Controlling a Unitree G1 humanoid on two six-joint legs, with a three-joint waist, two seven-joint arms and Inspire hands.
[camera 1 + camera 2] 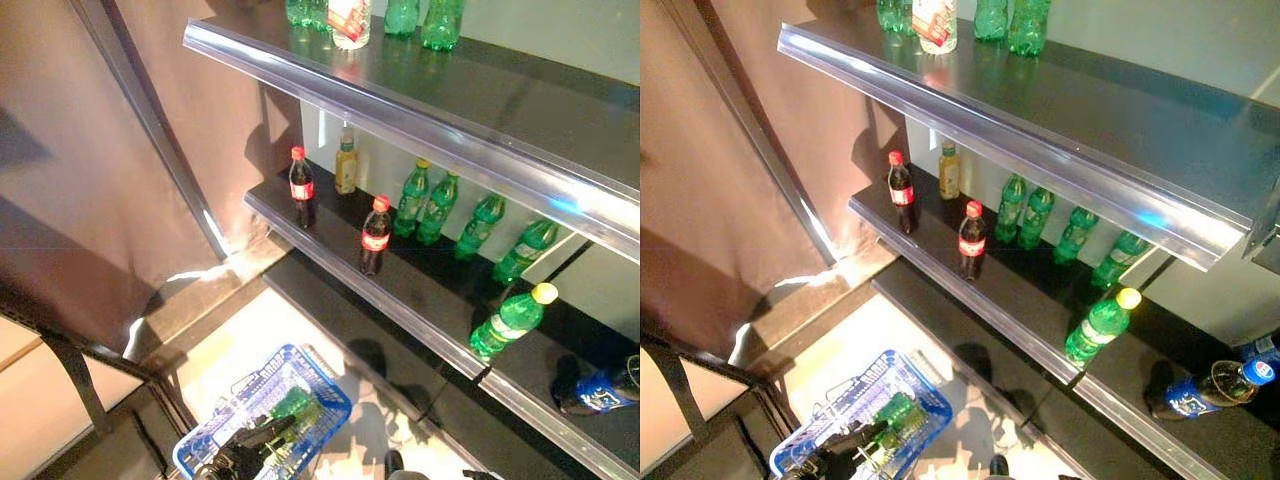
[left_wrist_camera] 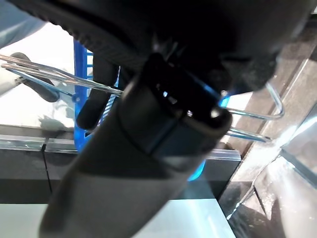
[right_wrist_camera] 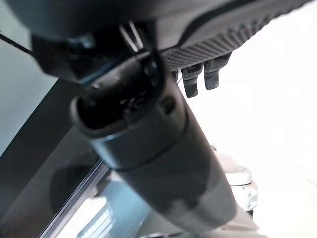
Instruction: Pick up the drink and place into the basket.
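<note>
A blue wire basket (image 1: 332, 398) hangs low over the pale floor, with a green bottle (image 1: 293, 402) lying inside it. My left hand (image 1: 243, 452) is at the basket's near side, and in the left wrist view its fingers (image 2: 97, 101) curl round the wire handle (image 2: 257, 117). On the middle shelf stand two cola bottles (image 1: 301, 186) (image 1: 375, 236), a yellowish bottle (image 1: 346, 164) and several green bottles (image 1: 412, 198). A yellow-capped green bottle (image 1: 508, 322) stands further right. My right hand (image 3: 148, 148) shows only in its own wrist view, relaxed and holding nothing.
A blue-labelled dark bottle (image 1: 598, 390) sits at the shelf's far right. The top shelf (image 1: 400, 110) overhangs the middle one and carries more green bottles (image 1: 441, 24) and a white-labelled container (image 1: 350, 20). A brown curtain (image 1: 90, 150) and a metal post (image 1: 150, 120) close the left side.
</note>
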